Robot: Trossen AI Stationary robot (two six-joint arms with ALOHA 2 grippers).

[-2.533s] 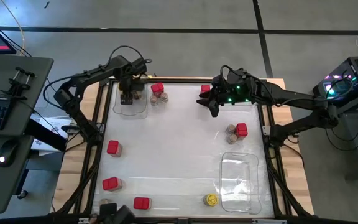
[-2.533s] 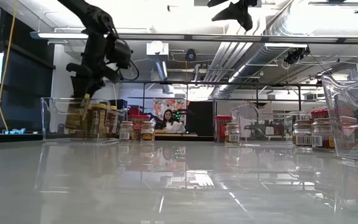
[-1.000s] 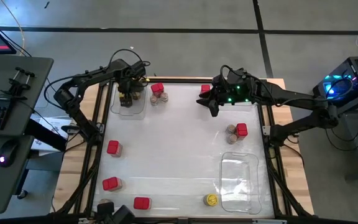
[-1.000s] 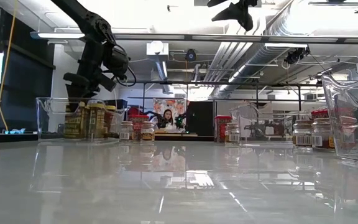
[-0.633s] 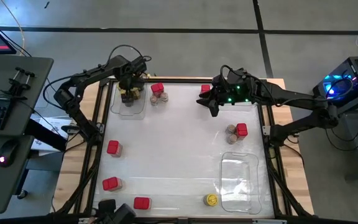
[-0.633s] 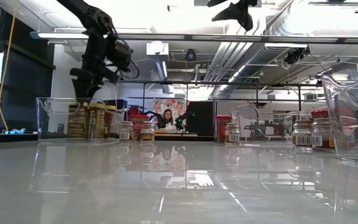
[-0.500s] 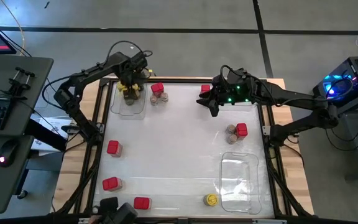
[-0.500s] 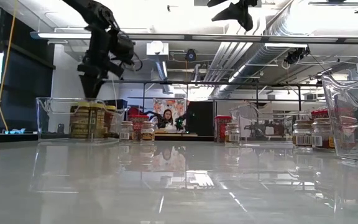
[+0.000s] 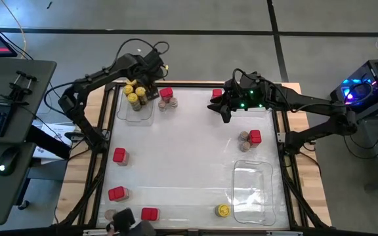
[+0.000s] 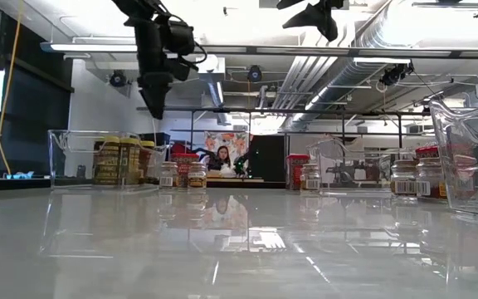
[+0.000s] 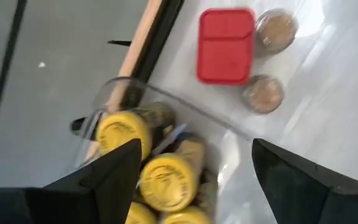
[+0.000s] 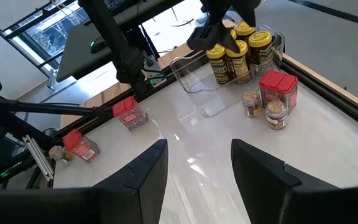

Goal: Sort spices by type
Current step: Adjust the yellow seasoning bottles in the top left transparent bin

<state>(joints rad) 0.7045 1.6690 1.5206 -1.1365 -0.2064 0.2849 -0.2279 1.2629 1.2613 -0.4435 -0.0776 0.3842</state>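
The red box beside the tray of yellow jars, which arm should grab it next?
Probably left. The left gripper hangs open near the red box, while the right gripper waits farther off.

white table (image 9: 189,151), clear trays (image 9: 252,190), spices (image 9: 119,156)

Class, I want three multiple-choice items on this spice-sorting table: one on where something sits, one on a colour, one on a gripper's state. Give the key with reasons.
1. Where are the yellow-lidded jars grouped?
A. In the clear tray at the table's far left corner
B. In the clear tray near the right arm's base
C. Loose in the table's middle

2. What colour is the square-topped box beside the two brown-lidded jars?
A. Blue
B. Red
C. Green

3. How is the left gripper?
A. Shut on a jar
B. Shut, empty
C. Open, holding nothing

Key: 1 A, the high view shows them inside that tray; 2 B, the left wrist view shows a red top; 3 C, its fingers stand apart above the jars.
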